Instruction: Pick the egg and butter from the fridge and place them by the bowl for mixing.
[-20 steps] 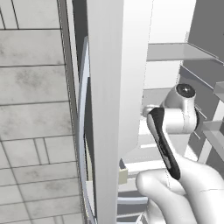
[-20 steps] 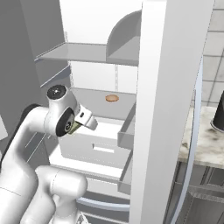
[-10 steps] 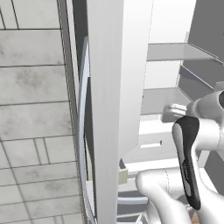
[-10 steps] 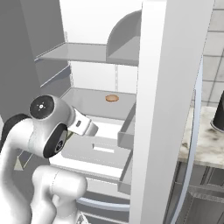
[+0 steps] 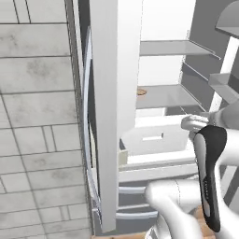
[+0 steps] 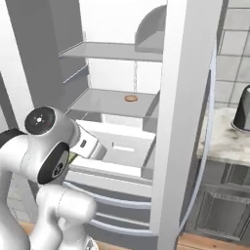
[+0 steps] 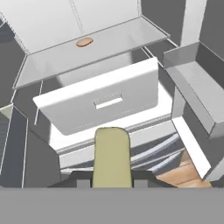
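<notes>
Hand (image 7: 112,175) pinching my pale yellow butter stick (image 7: 112,155) at frame bottom | egg (image 7: 84,42) upper left on fridge (image 7: 52,22) shelf, well apart.

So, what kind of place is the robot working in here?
Most likely a home kitchen. An open white fridge with grey shelves holds a small egg, a pale drawer sits below it, and a stone-look counter stands against a tiled wall.

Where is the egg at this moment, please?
The egg lies alone on the grey shelf inside the open fridge, above the pale drawer; in the hand view it sits near the top, left of centre.
</notes>
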